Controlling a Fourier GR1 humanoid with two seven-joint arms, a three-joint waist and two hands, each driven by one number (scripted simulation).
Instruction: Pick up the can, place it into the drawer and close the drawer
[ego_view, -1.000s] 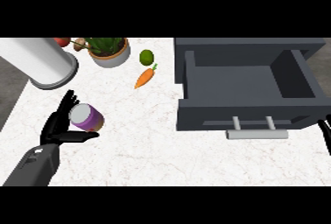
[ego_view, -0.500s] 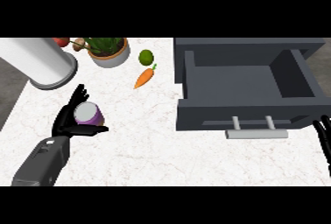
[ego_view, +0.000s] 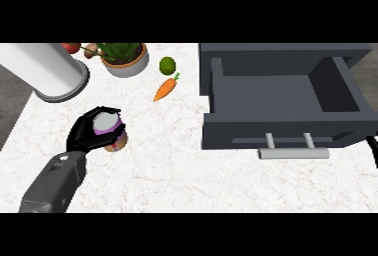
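The black left hand (ego_view: 88, 132) now curls round the small purple can with a pale lid (ego_view: 108, 129), where a second ago its fingers stood open beside it; the can looks tipped, perhaps just off the white marbled table (ego_view: 192, 175). The right hand barely shows at the right edge, so I cannot tell its state. Further right, the dark grey open drawer (ego_view: 280, 95) waits, with an orange carrot (ego_view: 165, 88) to its left.

Veined white marble counter (ego_view: 184, 175); matt grey drawer (ego_view: 284, 95), metal handle (ego_view: 293, 153).
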